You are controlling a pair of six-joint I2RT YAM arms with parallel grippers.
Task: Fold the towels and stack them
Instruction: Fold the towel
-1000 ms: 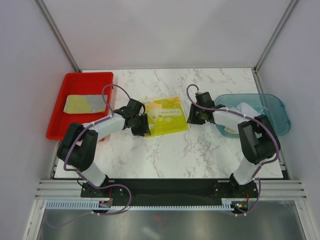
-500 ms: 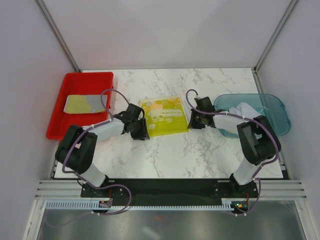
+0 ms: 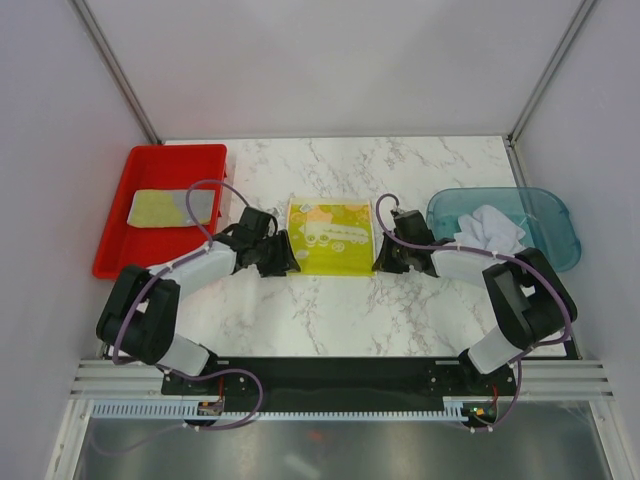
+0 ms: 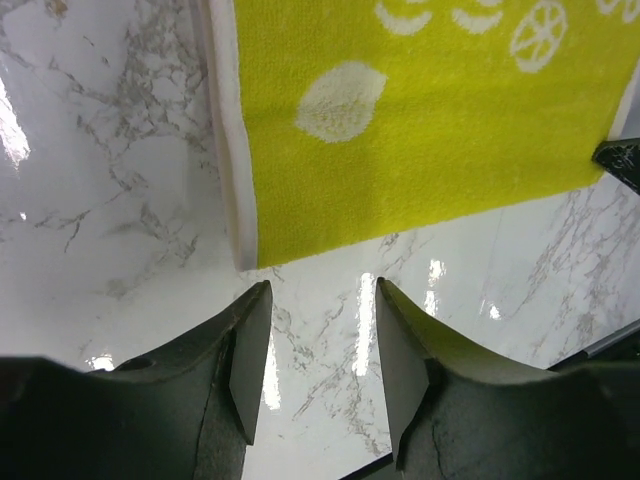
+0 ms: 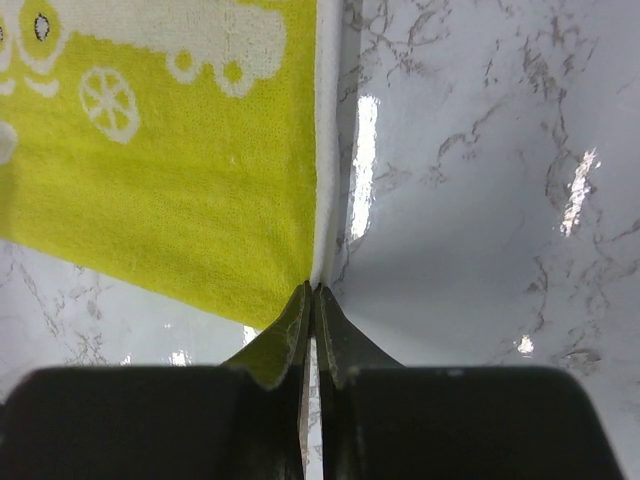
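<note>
The marble worktop (image 3: 330,310) holds a red tray (image 3: 111,238) at its left edge, a teal bin (image 3: 562,228) at its right. A yellow-green towel (image 3: 331,246) lies between.

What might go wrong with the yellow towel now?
1. The right pincer is shut on only the very corner tip of the yellow towel, so the cloth may slip out when it lifts.
2. The left pincer is open and stops just short of its corner, holding nothing. If it closes there it may miss, and with one side lifted alone the fold could come out crooked.
</note>
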